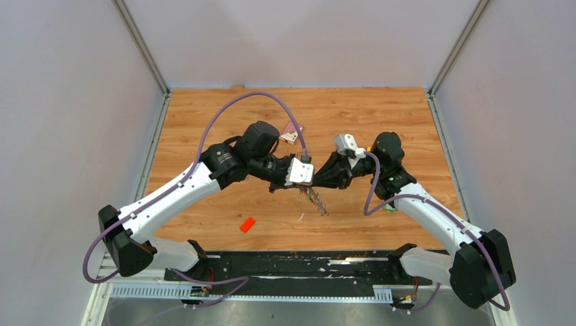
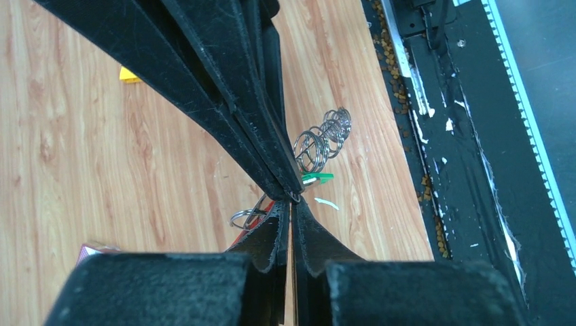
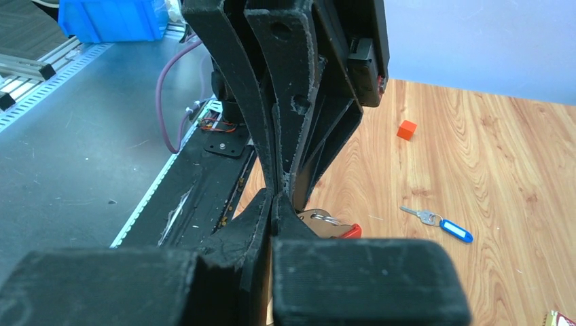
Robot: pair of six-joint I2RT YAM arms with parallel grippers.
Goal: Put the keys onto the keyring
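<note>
Above the middle of the table my two grippers meet tip to tip. The left gripper point(image 1: 310, 182) point(image 2: 291, 204) is shut, and so is the right gripper point(image 1: 318, 180) point(image 3: 274, 198). A small wire ring point(image 2: 293, 197) of the keyring point(image 1: 316, 201) is pinched where the tips meet. The bunch hangs below them: a chain of silver rings point(image 2: 326, 139), a red strap point(image 2: 263, 209) point(image 3: 349, 231) and a key with a green tag point(image 2: 318, 178). A blue-tagged key point(image 3: 441, 223) lies loose on the wood. The jaws hide how the pinched ring joins the rest.
A small orange-red block point(image 1: 247, 225) point(image 3: 406, 129) lies near the front. A red and white packet point(image 1: 292, 133) sits behind the left wrist. The black base strip point(image 1: 292, 265) runs along the table's near edge. A blue bin point(image 3: 112, 17) stands off the table.
</note>
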